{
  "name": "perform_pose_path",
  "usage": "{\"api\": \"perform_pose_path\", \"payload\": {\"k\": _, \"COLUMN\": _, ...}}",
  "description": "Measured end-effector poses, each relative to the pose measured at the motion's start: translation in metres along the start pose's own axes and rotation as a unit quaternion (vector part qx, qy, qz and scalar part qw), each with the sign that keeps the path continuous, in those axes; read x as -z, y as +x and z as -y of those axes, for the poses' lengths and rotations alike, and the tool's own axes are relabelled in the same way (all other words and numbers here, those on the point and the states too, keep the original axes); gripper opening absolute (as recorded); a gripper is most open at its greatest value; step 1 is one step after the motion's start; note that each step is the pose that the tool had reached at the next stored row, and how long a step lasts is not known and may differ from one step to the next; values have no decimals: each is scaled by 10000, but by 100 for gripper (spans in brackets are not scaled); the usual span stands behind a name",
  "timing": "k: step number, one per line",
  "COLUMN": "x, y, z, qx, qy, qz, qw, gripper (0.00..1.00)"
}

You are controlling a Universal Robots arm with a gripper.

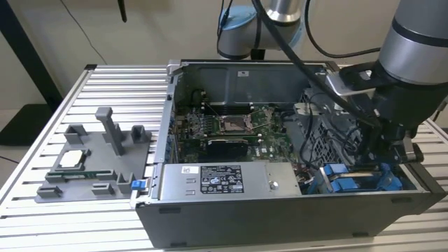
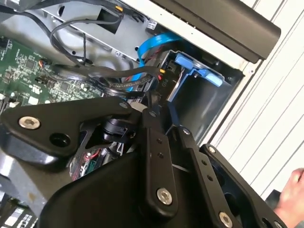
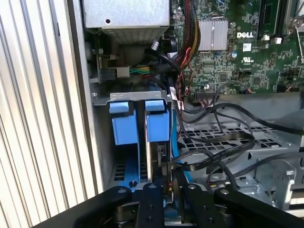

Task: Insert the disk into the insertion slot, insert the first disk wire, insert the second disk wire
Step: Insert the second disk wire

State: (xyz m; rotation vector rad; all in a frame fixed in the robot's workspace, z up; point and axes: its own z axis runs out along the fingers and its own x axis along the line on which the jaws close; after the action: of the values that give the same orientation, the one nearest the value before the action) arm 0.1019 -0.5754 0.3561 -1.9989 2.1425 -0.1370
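The robot arm (image 1: 420, 47) is a fat silver tube with black cables. Its gripper (image 2: 164, 118) is black, with flat bars and shiny silver screws.

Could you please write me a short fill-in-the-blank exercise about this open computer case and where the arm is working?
1. The carriers in the drive bay are coloured ____.
2. The pincer reaches down beside the ____ cables.
3. The circuit board inside the case is ____.
4. The case rests on a ____ table.

Answers: blue; black; green; slatted
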Motion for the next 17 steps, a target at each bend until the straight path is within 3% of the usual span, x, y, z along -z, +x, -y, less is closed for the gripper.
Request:
{"api": "perform_pose_path", "payload": {"k": 9, "x": 200, "y": -19, "z": 43, "qx": 0, "qy": -8, "qz": -2, "qw": 10000, "gripper": 100}}
{"api": "perform_pose_path", "payload": {"k": 15, "x": 204, "y": -19, "z": 44, "qx": -1, "qy": -11, "qz": 0, "qw": 10000, "gripper": 100}}
{"api": "perform_pose_path", "payload": {"k": 16, "x": 206, "y": -19, "z": 46, "qx": -1, "qy": -42, "qz": -4, "qw": 10000, "gripper": 100}}
{"api": "perform_pose_path", "payload": {"k": 17, "x": 209, "y": -19, "z": 49, "qx": -6, "qy": -100, "qz": -10, "qw": 9999, "gripper": 100}}
